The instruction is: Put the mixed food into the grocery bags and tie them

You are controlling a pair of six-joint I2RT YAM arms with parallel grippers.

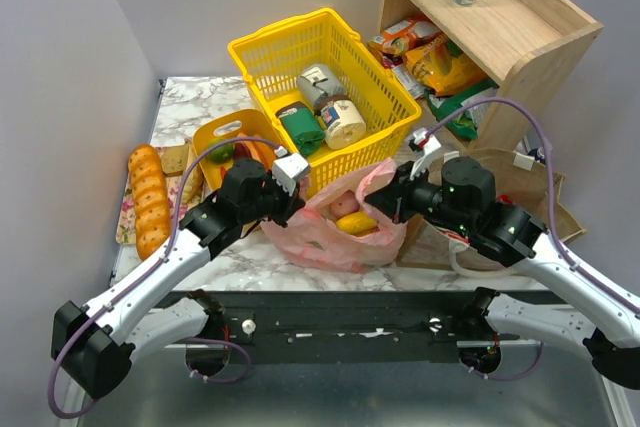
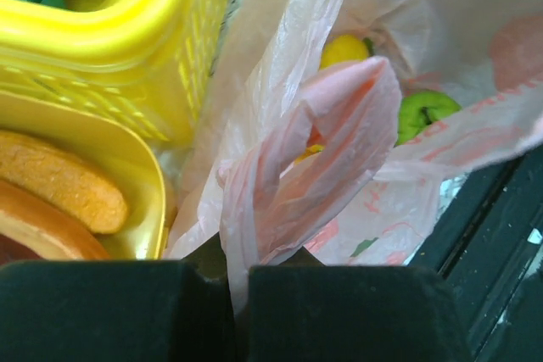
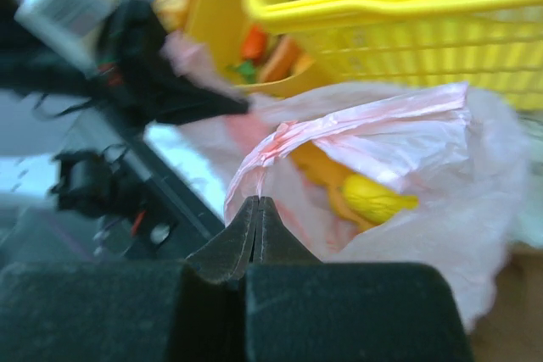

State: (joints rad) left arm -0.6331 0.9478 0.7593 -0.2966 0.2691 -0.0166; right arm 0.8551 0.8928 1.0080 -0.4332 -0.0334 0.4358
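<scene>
We judge the pink bag (image 1: 335,237) loaded but not yet tied. It slumps on the counter (image 1: 250,257) just at 6 o'clock of the yellow mesh basket (image 1: 300,47), with toy fruit (image 1: 357,224) showing inside, its mouth gaping upward and its long axis running roughly 9 to 3 o'clock. Our left gripper (image 2: 236,273) is clamped on the bag's plastic at its 9 o'clock end and our right gripper (image 3: 257,209) is pinched on its 3 o'clock end. That leaves the knot to make here, and the brown paper bag (image 1: 530,197), at 3 o'clock of the pink one, looks open to us.
</scene>
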